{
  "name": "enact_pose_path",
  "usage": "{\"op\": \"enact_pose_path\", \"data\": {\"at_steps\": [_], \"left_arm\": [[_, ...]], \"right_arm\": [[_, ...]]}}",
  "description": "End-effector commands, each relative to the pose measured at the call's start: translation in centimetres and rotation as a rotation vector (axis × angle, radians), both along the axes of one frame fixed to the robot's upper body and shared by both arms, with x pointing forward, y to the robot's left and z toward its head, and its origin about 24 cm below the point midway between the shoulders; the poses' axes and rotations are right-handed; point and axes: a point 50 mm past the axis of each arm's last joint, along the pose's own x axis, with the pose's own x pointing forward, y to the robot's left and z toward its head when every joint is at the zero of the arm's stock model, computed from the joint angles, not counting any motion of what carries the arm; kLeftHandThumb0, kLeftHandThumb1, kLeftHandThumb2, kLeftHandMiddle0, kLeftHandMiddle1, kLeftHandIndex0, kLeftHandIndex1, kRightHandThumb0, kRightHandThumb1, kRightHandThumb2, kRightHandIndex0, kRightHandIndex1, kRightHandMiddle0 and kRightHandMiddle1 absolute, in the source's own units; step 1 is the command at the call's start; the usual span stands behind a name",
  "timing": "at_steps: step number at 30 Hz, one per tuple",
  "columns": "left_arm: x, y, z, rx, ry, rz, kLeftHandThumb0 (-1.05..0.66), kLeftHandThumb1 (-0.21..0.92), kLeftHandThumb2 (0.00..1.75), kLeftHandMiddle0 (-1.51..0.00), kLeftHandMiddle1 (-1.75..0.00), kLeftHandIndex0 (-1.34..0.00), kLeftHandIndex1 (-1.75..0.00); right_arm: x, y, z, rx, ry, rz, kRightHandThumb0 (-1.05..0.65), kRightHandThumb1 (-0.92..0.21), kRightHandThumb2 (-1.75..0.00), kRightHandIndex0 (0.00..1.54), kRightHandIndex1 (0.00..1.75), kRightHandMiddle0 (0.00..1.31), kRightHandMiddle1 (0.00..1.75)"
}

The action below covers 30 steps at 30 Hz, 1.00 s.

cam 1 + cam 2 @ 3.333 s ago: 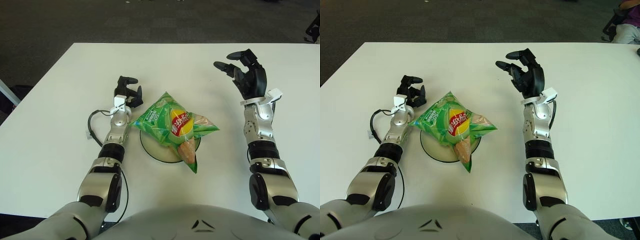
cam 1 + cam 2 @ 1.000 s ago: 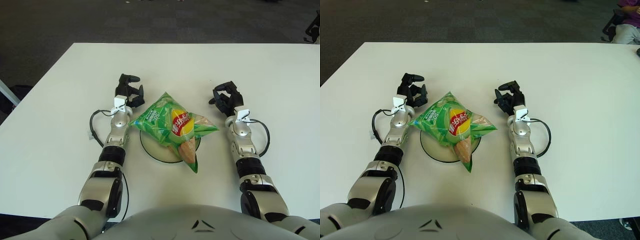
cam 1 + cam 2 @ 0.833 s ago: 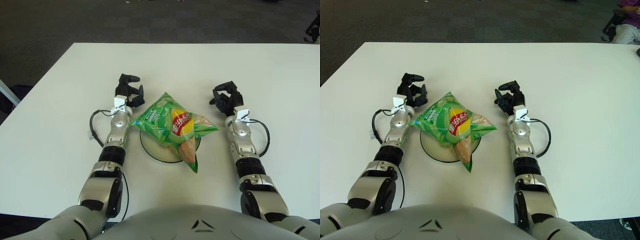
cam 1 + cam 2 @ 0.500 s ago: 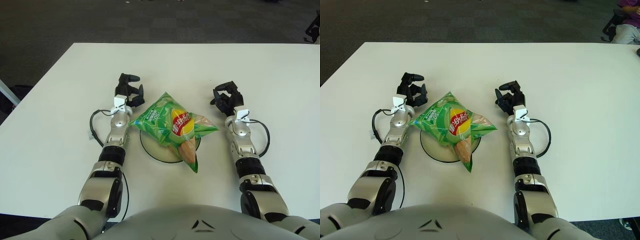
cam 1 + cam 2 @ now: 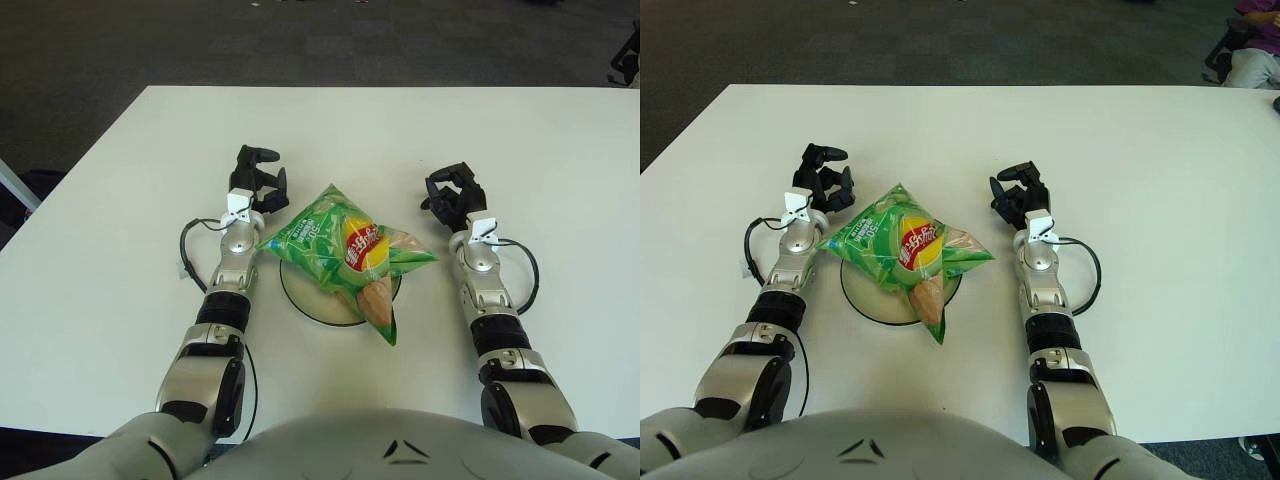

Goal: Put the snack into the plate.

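Observation:
A green snack bag (image 5: 345,250) with a red and yellow label lies on a white plate (image 5: 300,297) with a dark rim, near the table's front middle. The bag covers most of the plate and hangs over its near edge. My left hand (image 5: 256,183) rests on the table just left of the bag, fingers curled, holding nothing. My right hand (image 5: 453,196) rests on the table just right of the bag, fingers curled, holding nothing. Neither hand touches the bag.
The white table (image 5: 360,130) stretches behind and to both sides of the plate. A black cable (image 5: 187,250) loops beside my left forearm and another (image 5: 525,270) beside my right forearm. Dark carpet lies beyond the far edge.
Since 3.3 s ago my right hand came down from a raised, spread pose to rest curled on the table beside the bag. In the last second nothing has visibly moved.

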Motion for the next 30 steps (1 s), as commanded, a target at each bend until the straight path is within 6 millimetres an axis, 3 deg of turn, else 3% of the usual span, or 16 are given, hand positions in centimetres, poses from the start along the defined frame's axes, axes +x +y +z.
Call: {"op": "enact_pose_path", "data": {"at_steps": [1, 23, 30], "left_arm": [[-0.23, 0.18, -0.25, 0.003, 0.014, -0.003, -0.01, 0.48, 1.06, -0.52, -1.72, -0.39, -1.57], [-0.38, 0.15, 0.10, -0.008, 0.000, -0.022, -0.01, 0.50, 1.03, -0.51, -1.70, -0.38, -1.56], [-0.41, 0.09, 0.14, -0.009, 0.001, -0.023, -0.01, 0.50, 1.03, -0.51, -1.70, -0.38, -1.56]], "right_arm": [[-0.24, -0.51, -0.10, -0.023, 0.015, -0.015, -0.35, -0.92, -0.33, 0.78, 1.51, 0.40, 1.54], [-0.48, -0.81, 0.72, -0.028, -0.009, -0.025, -0.36, -0.92, -0.33, 0.78, 1.52, 0.41, 1.53], [-0.32, -1.07, 0.52, -0.034, 0.087, 0.036, -0.36, -0.92, -0.32, 0.77, 1.52, 0.41, 1.53]]}}
